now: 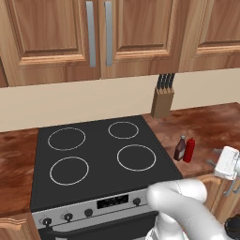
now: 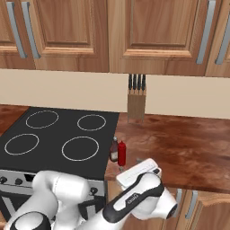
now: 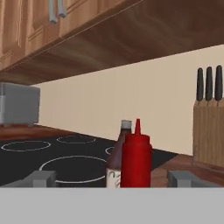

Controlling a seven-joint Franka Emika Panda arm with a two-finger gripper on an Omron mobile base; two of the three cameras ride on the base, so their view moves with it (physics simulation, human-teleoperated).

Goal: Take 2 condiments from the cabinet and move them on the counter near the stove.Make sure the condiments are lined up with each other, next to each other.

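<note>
Standing upright, touching, at the centre bottom of the hand view — red squeeze bottle [image 3: 136,158] in front of dark sauce bottle [image 3: 120,154], on the surface [image 1: 206,124] beside the stove [image 1: 93,157]; jaws wide, empty, level with both

Bare counter [image 2: 188,152] lies open right of the two bottles. The knife block [image 2: 136,107] stands behind them at the wall; wall cabinets [image 3: 87,39] overhang above.

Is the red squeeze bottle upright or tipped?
Upright. The red squeeze bottle stands on the counter with its nozzle pointing straight up, right beside the brown sauce bottle.
</note>
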